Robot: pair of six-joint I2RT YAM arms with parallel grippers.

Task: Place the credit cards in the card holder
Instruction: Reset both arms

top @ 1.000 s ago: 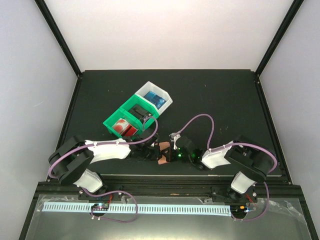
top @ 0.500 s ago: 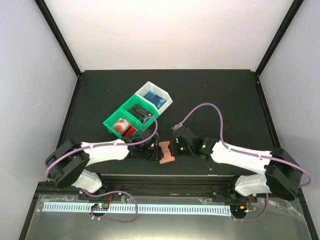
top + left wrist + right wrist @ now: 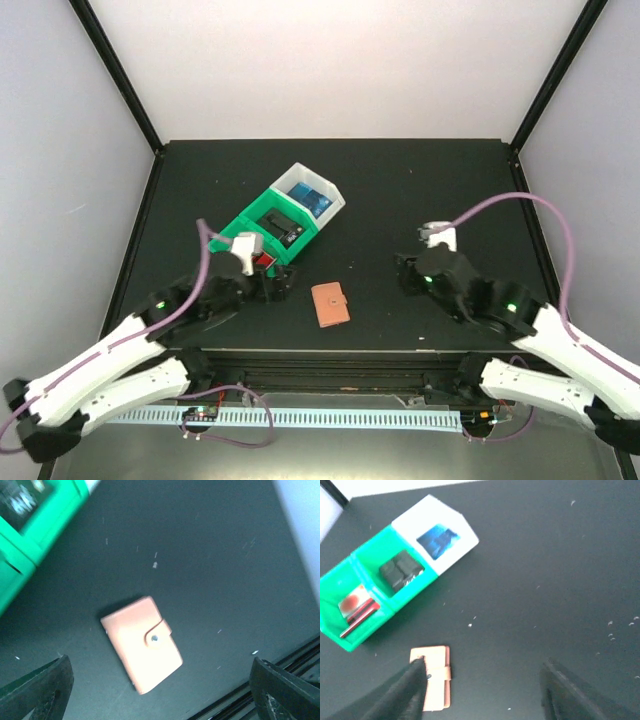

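Note:
The card holder [image 3: 331, 304] lies flat on the black table, folded shut with its snap tab fastened; it also shows in the left wrist view [image 3: 142, 650] and the right wrist view [image 3: 434, 680]. The credit cards [image 3: 356, 607], red and white, lie in the end compartment of the green bin [image 3: 370, 567]; from above the left arm mostly covers them. My left gripper [image 3: 278, 283] hangs open to the left of the card holder, holding nothing. My right gripper [image 3: 403, 272] hangs open to its right, also holding nothing. Each is well apart from the holder.
The green bin [image 3: 262, 200] has a second compartment with a black object [image 3: 400, 570]. A white bin [image 3: 335, 205] joined to it holds a blue item [image 3: 438, 540]. The table's front rail [image 3: 330, 360] runs just below the card holder.
Both grippers met at the card holder a second ago. They have opened and drawn back to either side and upward, leaving the holder lying shut on the table.

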